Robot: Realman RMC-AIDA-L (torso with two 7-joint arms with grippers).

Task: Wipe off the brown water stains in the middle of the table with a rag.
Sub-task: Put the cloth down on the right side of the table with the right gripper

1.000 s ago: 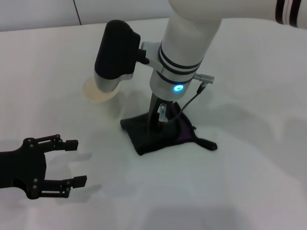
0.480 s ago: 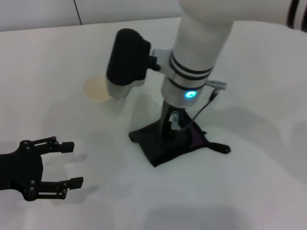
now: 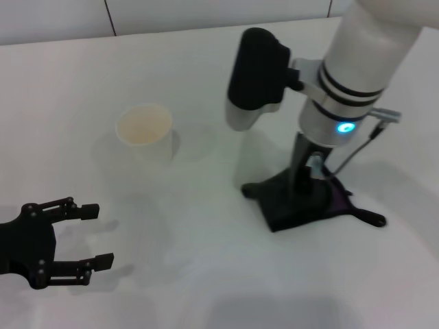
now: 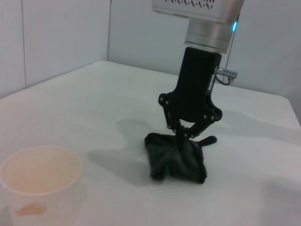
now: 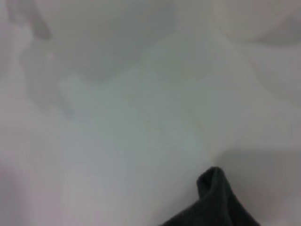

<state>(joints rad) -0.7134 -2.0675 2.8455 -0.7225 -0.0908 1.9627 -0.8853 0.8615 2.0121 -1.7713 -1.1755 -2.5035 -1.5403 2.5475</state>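
The rag is a dark bunched cloth lying on the white table right of centre, its thin black tail trailing right. My right gripper points straight down and is shut on the top of the rag; the left wrist view shows this pinch on the rag. A corner of the rag shows in the right wrist view. My left gripper is open and empty at the near left. No brown stain shows on the table in the head view.
A white paper cup stands left of centre, well apart from the rag. In the left wrist view the cup has a faint orange-brown mark low on its near side. A wall runs along the table's far edge.
My right gripper has dragged the rag across the table to the right, away from the cup, which now stands uncovered. The left gripper has hardly moved.
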